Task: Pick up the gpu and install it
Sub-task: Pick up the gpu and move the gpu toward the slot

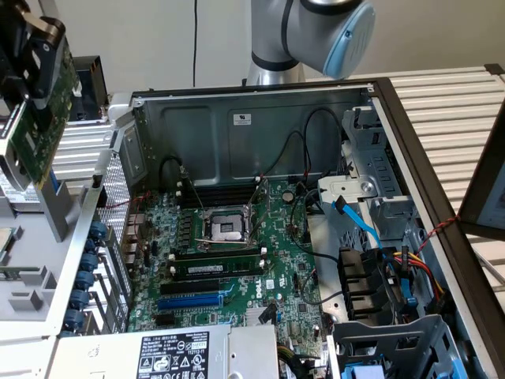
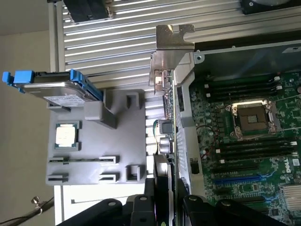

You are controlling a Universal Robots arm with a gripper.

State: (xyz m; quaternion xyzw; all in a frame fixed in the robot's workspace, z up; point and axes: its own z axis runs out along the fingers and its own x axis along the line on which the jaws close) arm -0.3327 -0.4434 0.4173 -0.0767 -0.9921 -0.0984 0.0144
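The gpu (image 1: 43, 130), a green circuit board with a metal end bracket, hangs in the air at the exterior view's upper left, outside the open computer case (image 1: 260, 126). My gripper (image 1: 28, 55) is shut on its top edge. In the wrist view the gpu (image 2: 168, 117) appears edge-on between my fingers, gripper (image 2: 164, 205), with its bracket (image 2: 171, 40) at the far end. The card hovers over the case's side wall, beside the green motherboard (image 2: 249, 155). The motherboard (image 1: 237, 260) has a blue expansion slot (image 1: 193, 300) with nothing in it.
A grey parts holder (image 2: 94, 150) beside the case carries a CPU chip (image 2: 67, 135) and a hard drive in a blue frame (image 2: 56, 89). A memory stick (image 1: 217, 270) sits in the board. Cables and drive cages (image 1: 379, 268) crowd the case's right side.
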